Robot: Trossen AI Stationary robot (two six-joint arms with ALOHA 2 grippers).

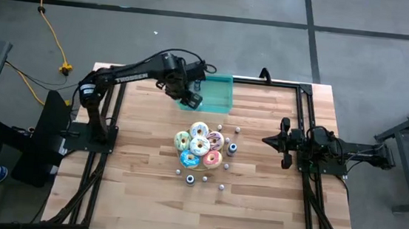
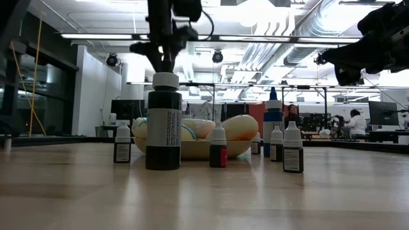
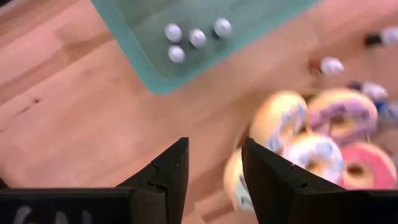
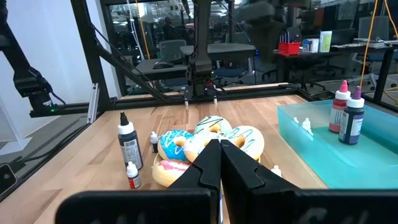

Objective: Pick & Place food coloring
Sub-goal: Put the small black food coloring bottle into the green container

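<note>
High view: donuts [image 1: 200, 147] ctr | bottles [image 1: 221, 186] scattered round | tray [image 1: 220, 93] beyond

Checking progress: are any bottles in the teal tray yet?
Yes, four small white-capped bottles sit inside the teal tray in the left wrist view.

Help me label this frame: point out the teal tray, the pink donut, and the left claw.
Teal tray [image 1: 221, 94]: high view, bare floor.
Pink donut [image 1: 212, 158]: high view, frosted top.
Left claw [image 3: 214, 168]: left wrist view, gap between fingertips.

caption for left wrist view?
Empty open left end effector above wooden table, between translucent teal tray and frosted donuts.
</note>
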